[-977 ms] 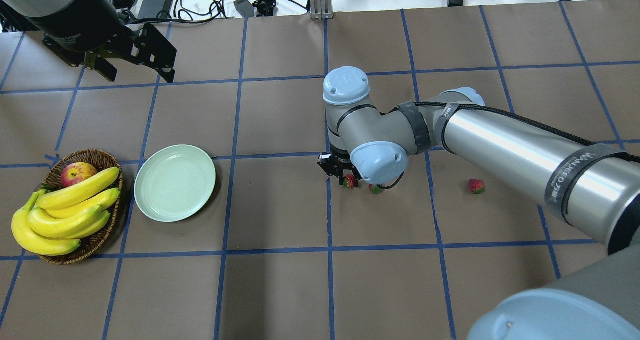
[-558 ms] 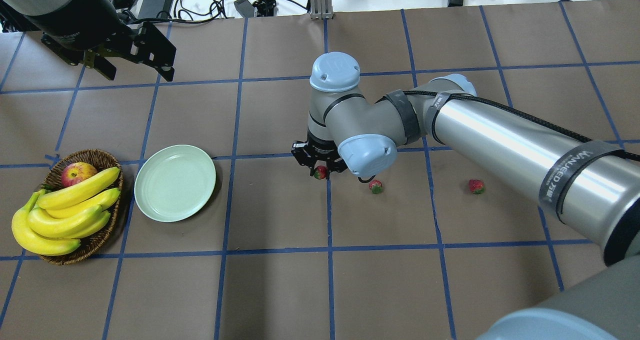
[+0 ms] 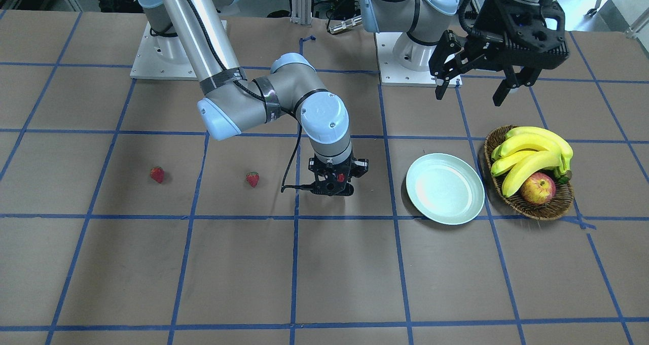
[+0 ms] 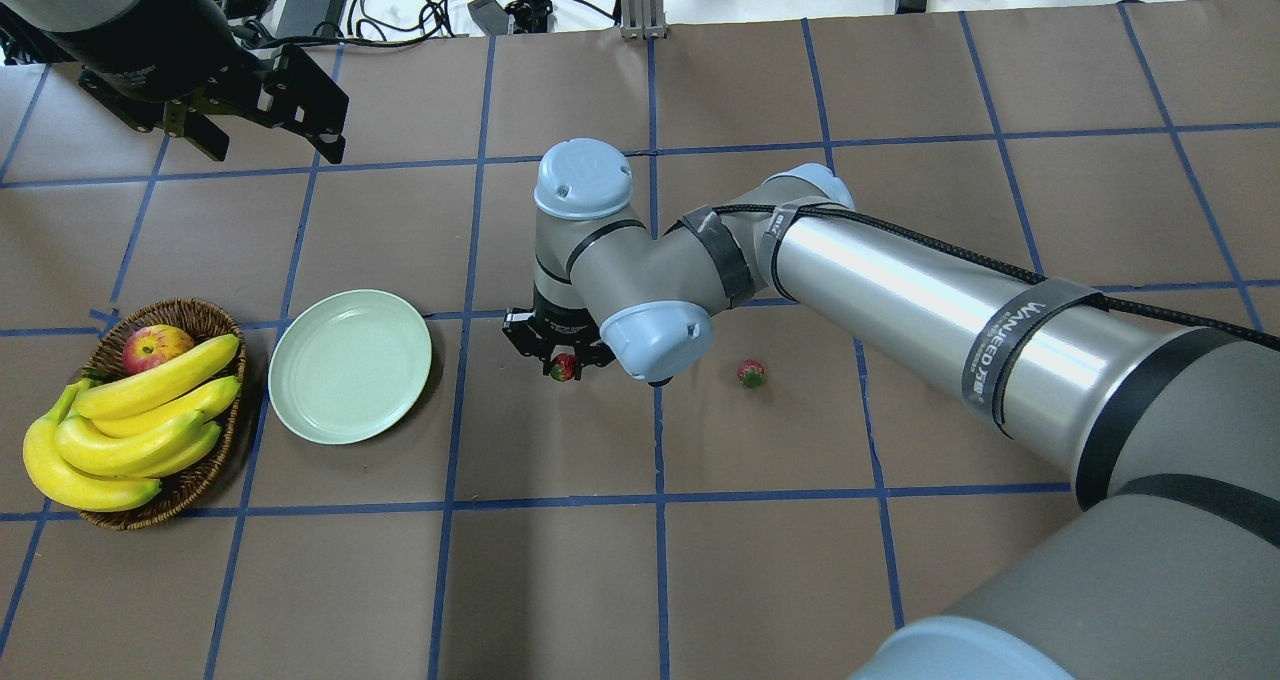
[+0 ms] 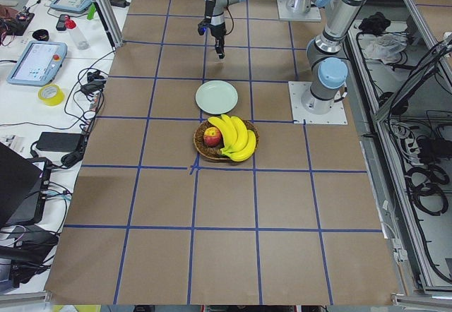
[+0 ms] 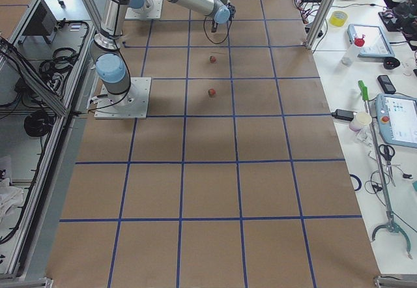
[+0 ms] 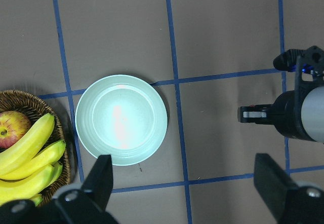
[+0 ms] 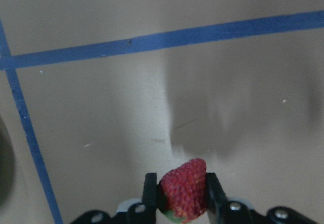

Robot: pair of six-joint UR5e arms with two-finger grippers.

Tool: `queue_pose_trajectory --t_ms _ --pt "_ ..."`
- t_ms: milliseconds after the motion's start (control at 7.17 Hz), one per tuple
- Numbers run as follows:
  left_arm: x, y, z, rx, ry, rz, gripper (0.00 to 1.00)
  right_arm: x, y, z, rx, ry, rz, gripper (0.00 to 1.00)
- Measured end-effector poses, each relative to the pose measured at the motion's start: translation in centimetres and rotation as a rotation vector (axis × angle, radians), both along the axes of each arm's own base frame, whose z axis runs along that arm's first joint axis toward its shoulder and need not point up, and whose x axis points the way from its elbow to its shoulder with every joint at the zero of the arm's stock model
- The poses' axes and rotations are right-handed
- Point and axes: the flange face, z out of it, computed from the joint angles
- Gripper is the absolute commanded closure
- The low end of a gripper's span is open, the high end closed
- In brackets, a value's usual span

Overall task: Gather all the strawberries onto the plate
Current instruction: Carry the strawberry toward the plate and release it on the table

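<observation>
Brown paper gridded with blue tape covers your bench (image 4: 560, 580). Reading the overhead view from its left, the left jaws hang spread wide and empty over the far corner. A basket (image 4: 205, 312) of bananas (image 4: 130, 420) and an apple (image 4: 155, 345) sits just beside the plate (image 4: 350, 365). The right jaws are clamped on one strawberry (image 4: 564, 367) near the plate. A second strawberry (image 4: 751, 373) lies further right. The third strawberry (image 3: 157, 174), hidden there by the arm, shows in your front view.
</observation>
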Motion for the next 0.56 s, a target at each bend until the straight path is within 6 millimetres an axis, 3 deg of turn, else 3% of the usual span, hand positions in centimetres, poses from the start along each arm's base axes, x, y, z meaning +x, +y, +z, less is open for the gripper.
queue_pose_trajectory --t_ms 279,558 --pt "0.1 0.0 -0.1 0.001 0.001 0.001 0.00 -0.9 1.2 0.5 -0.011 0.019 0.012 0.00" --pt "0.2 0.0 0.0 0.000 0.001 0.002 0.00 -4.2 0.4 3.6 -0.076 0.036 0.045 0.02"
